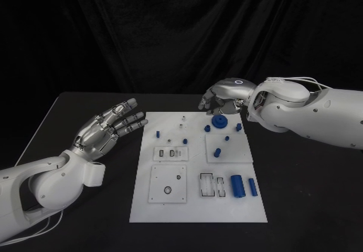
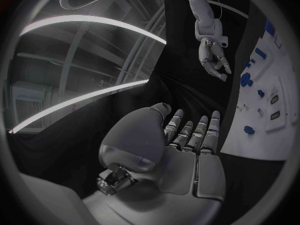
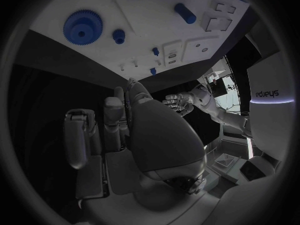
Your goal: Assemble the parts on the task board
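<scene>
Cylinder [image 1: 236,186] lies lengthwise along the task board [image 1: 198,210] — left robot hand [image 1: 108,130] spread, right robot hand [image 1: 221,101] curled, both holding nothing.

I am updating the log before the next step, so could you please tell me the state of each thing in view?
Left hand: open, fingers spread, holding nothing, beside the board.
Right hand: fingers curled, holding nothing, above the board's far edge.
Task board: flat on the table.
Blue gear: on the board, untouched.
Two blue cylinders: lying side by side on the board.
</scene>
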`<state>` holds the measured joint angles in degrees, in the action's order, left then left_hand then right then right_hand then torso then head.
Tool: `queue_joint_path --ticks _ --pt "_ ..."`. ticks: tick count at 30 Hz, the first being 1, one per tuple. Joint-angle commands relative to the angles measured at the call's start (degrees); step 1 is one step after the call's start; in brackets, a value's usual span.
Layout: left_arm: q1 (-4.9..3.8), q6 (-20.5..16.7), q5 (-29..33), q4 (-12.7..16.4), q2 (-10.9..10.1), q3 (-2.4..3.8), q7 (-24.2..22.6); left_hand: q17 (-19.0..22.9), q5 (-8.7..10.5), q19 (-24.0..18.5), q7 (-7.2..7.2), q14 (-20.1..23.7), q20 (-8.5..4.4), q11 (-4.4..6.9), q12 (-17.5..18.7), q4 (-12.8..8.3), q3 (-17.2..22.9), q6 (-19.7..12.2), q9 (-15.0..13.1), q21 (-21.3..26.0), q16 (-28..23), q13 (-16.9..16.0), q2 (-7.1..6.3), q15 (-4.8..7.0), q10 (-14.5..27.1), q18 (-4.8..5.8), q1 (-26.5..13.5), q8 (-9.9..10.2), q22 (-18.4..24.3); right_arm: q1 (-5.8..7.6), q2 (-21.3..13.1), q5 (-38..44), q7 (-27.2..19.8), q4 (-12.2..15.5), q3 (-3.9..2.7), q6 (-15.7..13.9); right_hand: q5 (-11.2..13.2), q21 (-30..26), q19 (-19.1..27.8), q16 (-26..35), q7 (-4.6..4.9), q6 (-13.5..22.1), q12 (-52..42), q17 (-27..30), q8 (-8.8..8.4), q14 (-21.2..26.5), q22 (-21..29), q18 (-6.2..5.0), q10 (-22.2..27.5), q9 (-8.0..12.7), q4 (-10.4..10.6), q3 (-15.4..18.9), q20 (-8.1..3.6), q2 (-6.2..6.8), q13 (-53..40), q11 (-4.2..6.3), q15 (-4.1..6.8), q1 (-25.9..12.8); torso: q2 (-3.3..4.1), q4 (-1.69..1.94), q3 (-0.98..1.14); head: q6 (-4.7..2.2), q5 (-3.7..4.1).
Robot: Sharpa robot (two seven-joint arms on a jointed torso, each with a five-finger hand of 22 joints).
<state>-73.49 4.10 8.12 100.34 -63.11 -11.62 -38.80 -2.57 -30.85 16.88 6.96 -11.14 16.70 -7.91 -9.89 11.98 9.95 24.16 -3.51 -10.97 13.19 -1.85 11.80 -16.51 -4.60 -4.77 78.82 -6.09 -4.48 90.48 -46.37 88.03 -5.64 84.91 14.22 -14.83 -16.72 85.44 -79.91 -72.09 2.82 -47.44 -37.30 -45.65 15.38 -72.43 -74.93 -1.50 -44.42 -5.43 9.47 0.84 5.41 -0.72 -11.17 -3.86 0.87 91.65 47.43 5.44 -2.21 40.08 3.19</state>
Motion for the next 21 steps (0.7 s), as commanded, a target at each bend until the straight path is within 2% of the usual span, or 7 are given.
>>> queue_joint_path --ticks 1,2,3,6,10,15,21 --pt "-0.17 1.0 0.3 -0.1 0.1 0.04 -10.0 0.1 -0.21 -0.7 0.46 0.6 0.03 0.36 0.9 -0.2 0.6 -0.3 -0.1 0.5 -0.4 0.2 0.05 -0.08 0.9 0.71 -0.8 -0.1 0.2 -0.4 -0.1 2.5 0.9 -0.5 -0.03 0.2 2.0 -3.5 5.5 -7.2 1.03 -3.1 -6.1 -9.9 -2.24 -5.5 -1.5 -2.48 3.4 -1.5 -0.5 -7.9 -0.02 2.44 -5.9 0.35 0.39 -1.8 0.19 -0.07 -0.15 0.05 -0.2" --pt "-0.16 1.0 0.3 -0.1 0.1 0.03 -10.0 0.0 -0.21 -0.8 0.47 0.4 0.04 0.51 1.1 -0.3 0.8 -0.4 -0.1 0.5 -0.1 0.2 0.02 -0.12 1.0 0.72 -0.8 -0.1 0.2 -0.56 -0.2 2.2 0.6 -0.6 -0.03 0.3 1.9 -1.3 1.2 -10.3 1.08 -3.3 -5.5 -17.3 -2.48 -9.2 -4.9 -1.48 3.0 -1.8 -0.4 -9.3 -0.3 2.71 -5.7 0.58 0.9 -2.1 0.14 -0.04 -0.17 0.09 -0.18" --pt "-0.16 1.1 0.3 -0.2 0.1 0.03 -9.9 0.0 -0.21 -0.8 0.49 0.1 0.05 0.6 1.2 -0.3 0.9 -0.3 -0.1 0.6 0.2 0.2 0.0 -0.16 1.1 0.74 -0.9 -0.1 0.2 -0.72 -0.2 2.0 0.6 -0.7 -0.03 0.5 3.1 -0.4 -0.7 -11.5 0.95 -3.4 -1.8 -20.2 -2.94 -10.9 -6.2 -1.14 3.2 -2.2 0.4 -11.4 -0.65 3.29 -3.9 0.48 1.09 -3.5 0.15 -0.04 -0.18 0.11 -0.16" --pt "-0.16 1.2 0.3 -0.3 0.1 0.02 -9.7 -0.2 -0.19 -0.7 0.52 -1.3 0.06 0.61 1.2 -0.5 1.3 -0.4 -0.2 0.6 1.4 0.2 -0.08 -0.27 1.1 0.8 -1.3 -0.1 0.3 -1.13 -0.2 1.9 0.9 -0.8 -0.03 1.3 6.1 -0.6 -0.9 -11.7 0.62 -2.0 2.9 -20.7 -4.31 -11.4 -6.0 -1.22 4.3 -2.4 1.4 -12.6 -0.49 4.88 -1.6 -0.09 0.65 -5.8 0.08 -0.01 -0.21 0.15 -0.03" --pt "-0.16 1.6 0.3 -0.5 0.3 0.0 -9.5 -0.3 -0.19 -0.8 0.53 -1.4 0.07 0.58 1.2 -0.5 1.3 -0.4 -0.2 0.6 1.5 0.2 -0.08 -0.29 1.1 0.82 -1.3 -0.2 0.3 -1.8 -0.2 3.5 1.5 -1.0 -0.03 2.0 7.0 -1.1 -0.6 -11.3 0.75 -1.1 6.2 -19.7 -5.49 -11.3 -5.5 -1.4 4.8 -2.7 1.3 -13.3 -0.25 5.79 0.0 -0.28 0.45 -7.2 -0.03 0.07 -0.32 0.36 0.11" --pt "-0.16 2.1 0.3 -0.9 0.5 -0.06 -9.3 -0.2 -0.2 -0.8 0.65 -1.6 0.07 0.21 0.9 -0.7 1.6 -0.2 -0.2 0.6 1.7 0.1 -0.04 -0.34 0.9 0.87 -1.5 -0.2 0.3 -2.76 -0.1 4.6 2.2 -1.4 -0.03 3.1 7.1 -1.6 -0.5 -11.0 0.97 0.5 9.4 -18.8 -7.45 -11.2 -5.2 -1.49 5.5 -2.5 0.4 -13.9 -0.21 6.15 1.4 -0.48 0.39 -8.0 -0.07 -0.02 -0.41 0.57 0.03" --pt "-0.15 2.4 0.3 -1.2 0.7 -0.12 -9.3 -0.3 -0.2 -0.6 0.75 -2.0 0.07 -0.03 0.7 -0.7 1.8 -0.2 -0.2 0.5 2.1 0.0 -0.04 -0.35 0.8 0.89 -1.6 -0.3 0.3 -3.89 0.2 4.9 2.4 -2.1 -0.03 2.7 6.0 -1.8 -0.5 -10.9 1.34 0.6 10.4 -18.5 -8.07 -11.2 -5.1 -1.52 4.7 -2.5 -0.3 -14.5 -0.07 6.0 1.9 -0.77 0.23 -8.0 -0.08 -0.2 -0.41 0.82 -0.07"
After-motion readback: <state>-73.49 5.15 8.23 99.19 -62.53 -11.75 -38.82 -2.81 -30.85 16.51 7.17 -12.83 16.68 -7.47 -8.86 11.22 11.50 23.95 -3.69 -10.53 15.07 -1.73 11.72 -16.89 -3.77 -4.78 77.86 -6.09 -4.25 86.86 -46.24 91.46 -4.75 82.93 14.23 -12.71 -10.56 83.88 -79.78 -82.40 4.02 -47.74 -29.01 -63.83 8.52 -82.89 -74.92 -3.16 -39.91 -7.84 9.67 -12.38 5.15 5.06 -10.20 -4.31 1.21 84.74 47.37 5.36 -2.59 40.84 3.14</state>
